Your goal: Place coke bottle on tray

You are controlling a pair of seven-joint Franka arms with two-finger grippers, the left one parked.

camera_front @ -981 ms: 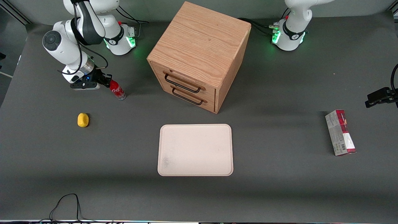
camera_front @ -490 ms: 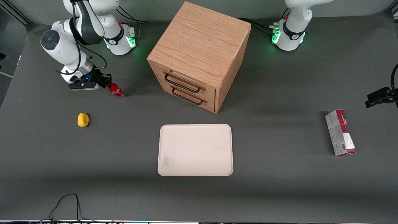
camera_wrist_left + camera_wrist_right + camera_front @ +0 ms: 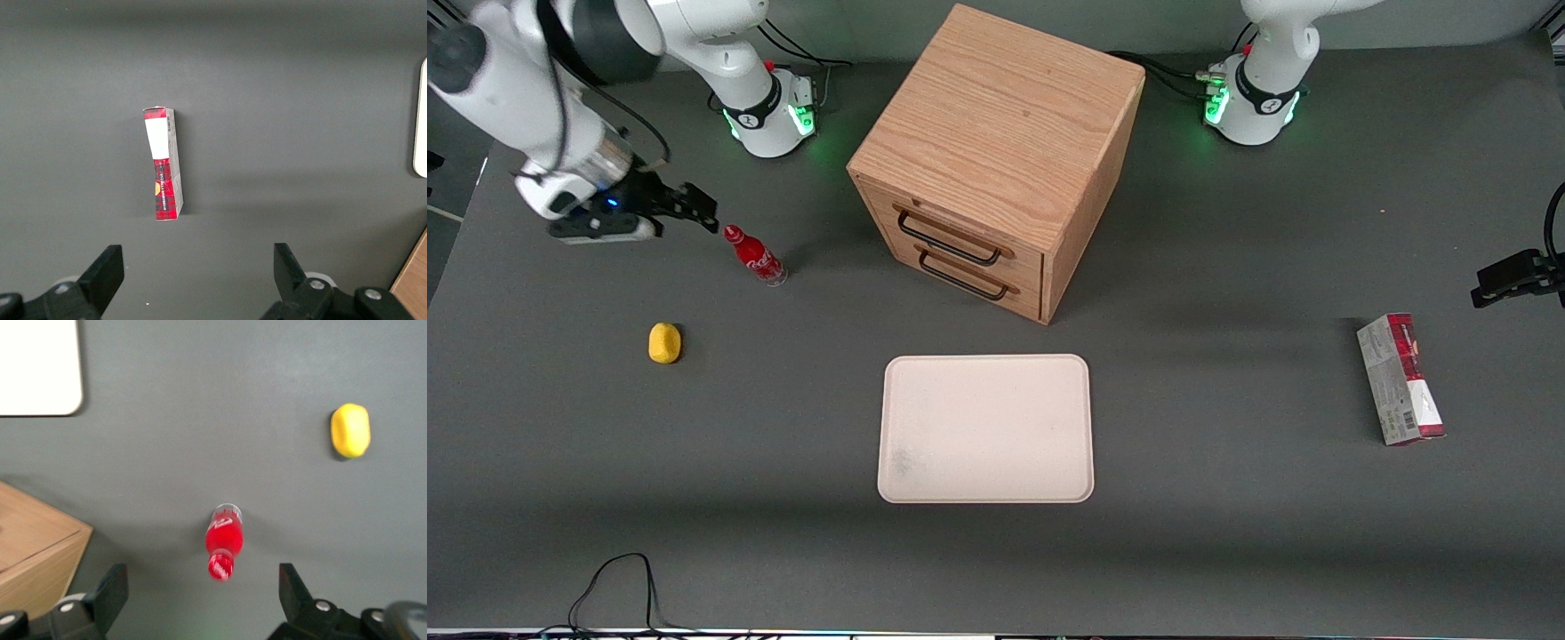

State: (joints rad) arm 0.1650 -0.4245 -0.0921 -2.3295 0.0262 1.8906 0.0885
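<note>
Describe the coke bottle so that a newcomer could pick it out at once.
Start at the wooden drawer cabinet, then look toward the working arm's end of the table. There stands the coke bottle, just below the open pincer. It is slim and red with white script, unlike the round yellow object nearby.

Even overhead light, soft shadows, blurred moving arm
</note>
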